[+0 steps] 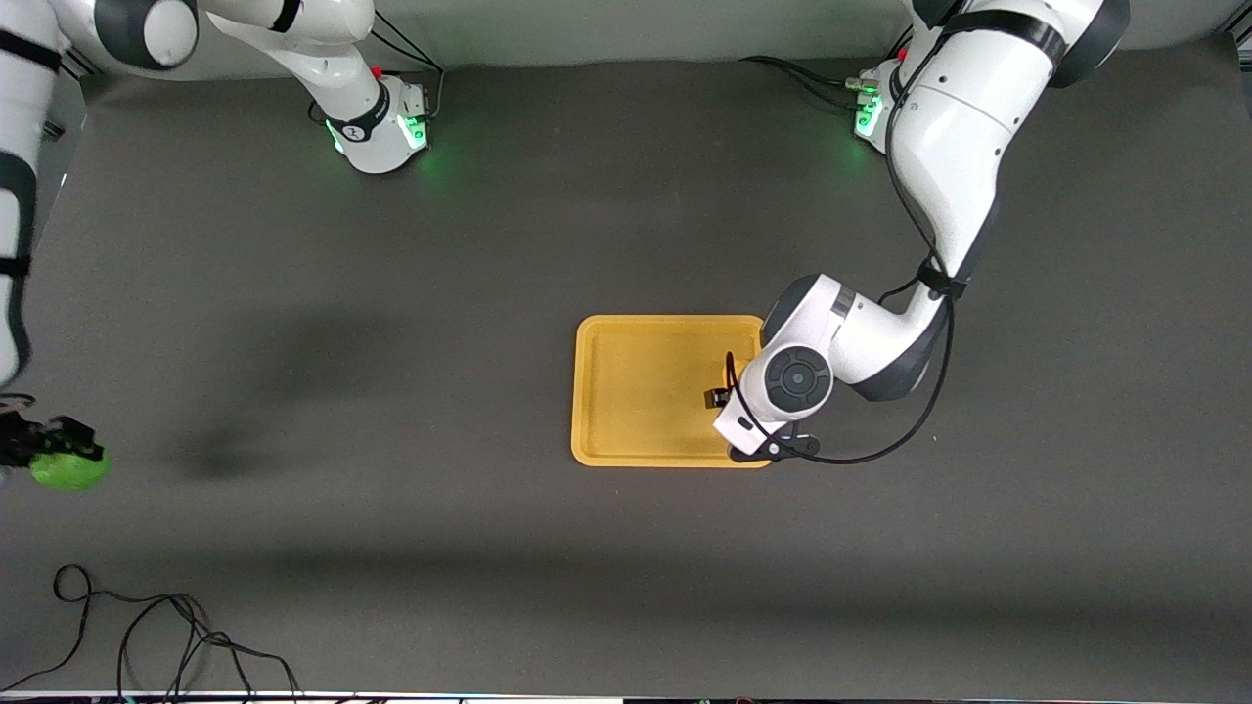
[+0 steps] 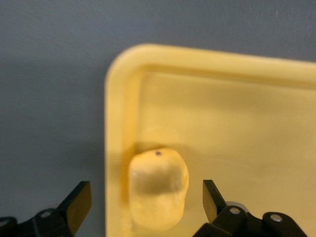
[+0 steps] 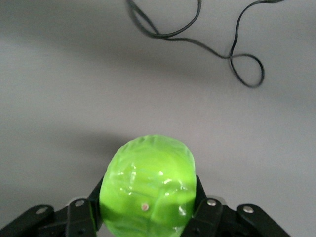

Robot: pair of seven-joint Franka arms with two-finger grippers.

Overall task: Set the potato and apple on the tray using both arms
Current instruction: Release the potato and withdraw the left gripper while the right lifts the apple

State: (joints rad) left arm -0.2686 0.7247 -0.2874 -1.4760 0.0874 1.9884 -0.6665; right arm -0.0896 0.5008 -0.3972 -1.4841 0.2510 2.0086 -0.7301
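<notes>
The yellow-orange tray [image 1: 636, 391] lies mid-table. The yellow-tan potato [image 2: 158, 190] lies in the tray [image 2: 237, 123], against the rim near a rounded corner. My left gripper [image 2: 145, 197] hangs open just above it, one finger on each side and neither touching. In the front view the left wrist covers the potato at the tray's edge toward the left arm's end. My right gripper [image 1: 49, 455] is shut on the green apple [image 1: 68, 471] at the right arm's end of the table. In the right wrist view the apple [image 3: 148, 192] fills the space between the fingers [image 3: 200, 200].
Loose black cables [image 1: 147, 626] lie on the dark mat near the front edge, close to the right gripper, and also show in the right wrist view [image 3: 197, 39]. The two arm bases [image 1: 386, 127] stand along the back edge.
</notes>
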